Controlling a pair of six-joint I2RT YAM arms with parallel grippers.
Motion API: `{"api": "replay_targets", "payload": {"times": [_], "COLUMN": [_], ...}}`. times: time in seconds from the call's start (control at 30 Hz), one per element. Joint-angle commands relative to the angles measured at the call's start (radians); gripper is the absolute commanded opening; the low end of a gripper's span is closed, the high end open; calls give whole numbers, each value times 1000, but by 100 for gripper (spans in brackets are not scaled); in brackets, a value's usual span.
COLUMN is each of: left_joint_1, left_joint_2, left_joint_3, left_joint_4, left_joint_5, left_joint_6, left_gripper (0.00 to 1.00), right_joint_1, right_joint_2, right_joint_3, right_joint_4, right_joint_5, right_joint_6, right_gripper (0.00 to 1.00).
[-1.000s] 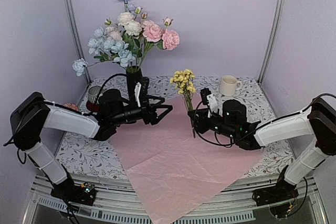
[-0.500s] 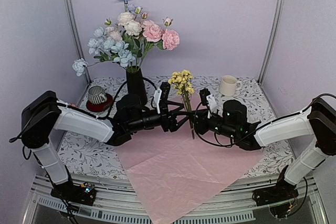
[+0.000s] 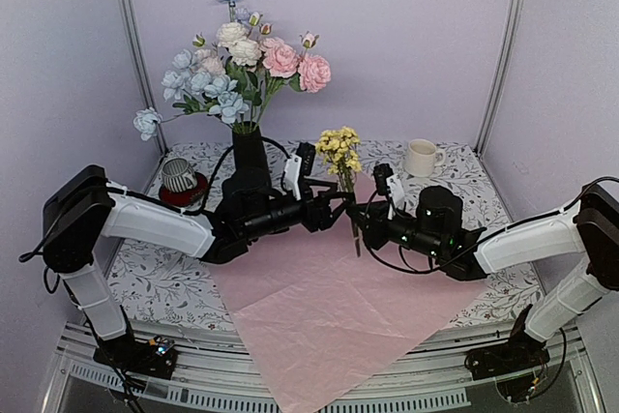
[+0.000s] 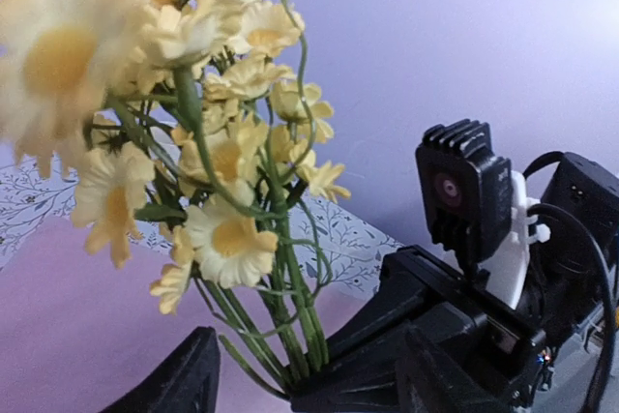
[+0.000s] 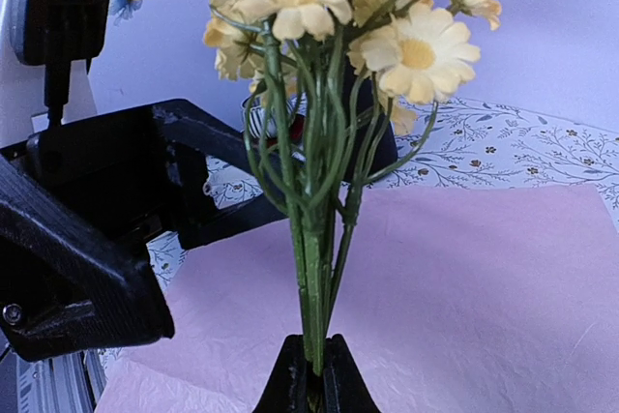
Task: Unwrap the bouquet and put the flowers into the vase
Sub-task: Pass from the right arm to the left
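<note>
The black vase (image 3: 250,154) stands at the back left and holds pink, white and pale blue flowers (image 3: 242,65). No wrapped bouquet shows; its lilac-pink paper (image 3: 329,307) lies spread flat on the table. My right gripper (image 3: 360,221) (image 5: 314,386) is shut on the green stems of a small yellow flower cluster (image 3: 338,150) (image 5: 329,7), holding it upright above the paper. My left gripper (image 3: 339,202) (image 4: 300,389) has come in from the left. Its jaws stand apart on either side of those stems (image 4: 285,326), just above the right gripper's fingers.
A white mug (image 3: 421,157) stands at the back right. A striped grey cup (image 3: 177,175) sits on a red coaster at the back left, beside the vase. The patterned tablecloth (image 3: 493,278) shows around the paper. Purple walls enclose the table.
My left arm has swung right, from beside the vase to the yellow cluster's stems, and its jaws have narrowed. The right gripper has kept its hold almost in place.
</note>
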Motion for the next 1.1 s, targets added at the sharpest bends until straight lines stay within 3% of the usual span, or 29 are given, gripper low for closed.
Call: {"api": "replay_targets", "payload": {"times": [0.0,0.13,0.33,0.6,0.7,0.87,1.07], "left_joint_1": [-14,-14,-13,-8,-3,18,88], "left_joint_2": [18,30,47,52,49,17,-86], "left_joint_3": [3,33,79,86,86,54,-8], "left_joint_4": [-11,-31,-86,-91,-92,-77,-106], "left_joint_5": [-32,-9,1,19,24,25,-10], "left_joint_6": [-35,-32,-28,-27,-26,-20,23], "left_gripper": [69,72,56,26,10,8,8], "right_joint_1": [-3,-4,-3,-3,-4,-4,-3], "right_joint_2": [-33,-33,-30,-21,-18,-19,-30], "right_joint_3": [-17,-17,-17,-15,-14,-14,-20], "right_joint_4": [49,51,57,58,59,60,58], "right_joint_5": [-20,-47,-57,-55,-53,-44,-46], "right_joint_6": [-9,-18,-22,-24,-30,-43,-79], "right_gripper": [5,5,6,10,23,41,51]}}
